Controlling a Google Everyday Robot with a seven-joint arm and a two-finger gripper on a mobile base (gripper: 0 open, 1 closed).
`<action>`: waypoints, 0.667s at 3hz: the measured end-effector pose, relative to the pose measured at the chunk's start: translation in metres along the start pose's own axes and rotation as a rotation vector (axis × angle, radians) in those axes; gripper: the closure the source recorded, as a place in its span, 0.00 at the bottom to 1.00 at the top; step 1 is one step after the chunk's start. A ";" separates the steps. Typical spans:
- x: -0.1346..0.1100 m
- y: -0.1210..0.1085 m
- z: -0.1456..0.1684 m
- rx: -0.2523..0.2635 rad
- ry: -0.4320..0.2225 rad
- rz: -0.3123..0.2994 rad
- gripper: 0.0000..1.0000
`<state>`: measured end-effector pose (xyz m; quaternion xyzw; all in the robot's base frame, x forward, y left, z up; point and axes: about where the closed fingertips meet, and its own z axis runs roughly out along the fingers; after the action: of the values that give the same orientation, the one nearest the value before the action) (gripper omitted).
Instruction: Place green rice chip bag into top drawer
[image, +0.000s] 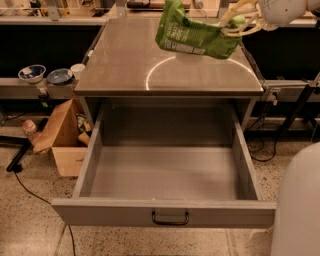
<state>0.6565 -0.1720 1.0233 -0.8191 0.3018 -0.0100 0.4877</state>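
Evidently the transfer step was in hand: the gripper, at the upper right of the frame, had its jaws closed on the right end of the bag, and the bag hung tilted to the left of them at top centre. The bag appeared to be clear of the cabinet top, over its rear half, though contact at the lowest corner could not be ruled out. The drawer stood pulled out across the lower half of the frame, with nothing showing on its grey floor and its handle centred on the front panel near the bottom edge. Bag and drawer were well apart, so placement had not begun. By judgement, the next move called for travel toward the bottom of the frame, past the front edge of the cabinet top, followed by a descent between the drawer walls. Because the bag was held by one end only, its free end would likely sag and swing, so it needed to pass above that front edge with margin. The drawer looked much wider than the bag, so side clearance was not critical. Release was best made once the bag sat low inside the walls. The robot body at lower right hid the drawer's right front corner.
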 end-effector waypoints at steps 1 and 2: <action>-0.010 0.005 -0.023 0.035 0.068 0.013 1.00; -0.035 0.004 -0.048 0.089 0.147 0.000 1.00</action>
<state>0.6111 -0.1941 1.0547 -0.7937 0.3359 -0.0837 0.5003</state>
